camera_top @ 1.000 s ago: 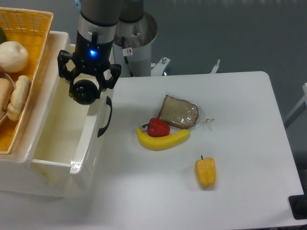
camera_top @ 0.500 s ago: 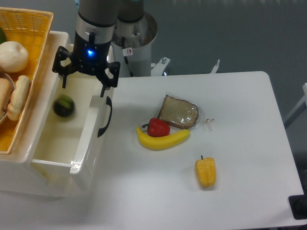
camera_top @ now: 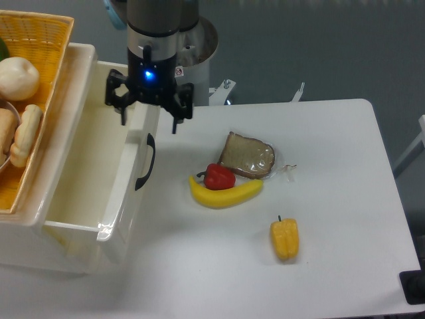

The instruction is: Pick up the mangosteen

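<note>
The mangosteen does not show in the camera view; no dark round fruit is visible on the table or in the visible part of the white bin. My gripper (camera_top: 149,123) is open and empty. It hangs over the right wall of the white bin (camera_top: 126,179), one finger over the bin's inside and the other over the table. The small red pepper (camera_top: 219,176) lies on the table to the gripper's lower right, apart from it.
A banana (camera_top: 226,194) lies against the red pepper, with a bagged bread slice (camera_top: 247,157) behind them. A yellow pepper (camera_top: 284,239) lies nearer the front. A wicker basket (camera_top: 40,40) at the far left holds a pale round fruit (camera_top: 18,78) and bread rolls.
The gripper opened and let go of the mangosteen, which dropped into the white bin and is now out of sight. The gripper then moved right, over the bin's right wall.
</note>
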`<state>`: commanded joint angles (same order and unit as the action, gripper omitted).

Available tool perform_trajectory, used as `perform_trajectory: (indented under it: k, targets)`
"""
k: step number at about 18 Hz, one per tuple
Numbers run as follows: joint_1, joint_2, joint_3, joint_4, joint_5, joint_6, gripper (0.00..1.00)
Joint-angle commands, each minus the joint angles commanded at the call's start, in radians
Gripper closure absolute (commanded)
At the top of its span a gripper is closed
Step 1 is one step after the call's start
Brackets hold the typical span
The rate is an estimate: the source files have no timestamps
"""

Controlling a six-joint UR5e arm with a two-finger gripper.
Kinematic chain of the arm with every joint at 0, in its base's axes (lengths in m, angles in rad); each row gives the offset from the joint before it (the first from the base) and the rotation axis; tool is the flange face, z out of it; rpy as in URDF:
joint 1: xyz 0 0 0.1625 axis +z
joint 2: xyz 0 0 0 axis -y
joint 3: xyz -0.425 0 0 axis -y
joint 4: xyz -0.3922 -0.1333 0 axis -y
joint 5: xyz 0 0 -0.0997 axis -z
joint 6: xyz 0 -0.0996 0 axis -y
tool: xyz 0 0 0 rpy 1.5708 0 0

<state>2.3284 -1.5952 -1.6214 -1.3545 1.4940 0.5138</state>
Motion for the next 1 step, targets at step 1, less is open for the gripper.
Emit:
perform_trajectory:
  k: [1]
  targets:
    - [0.020,-0.011,0.000,-0.002,0.002,0.003,0.00]
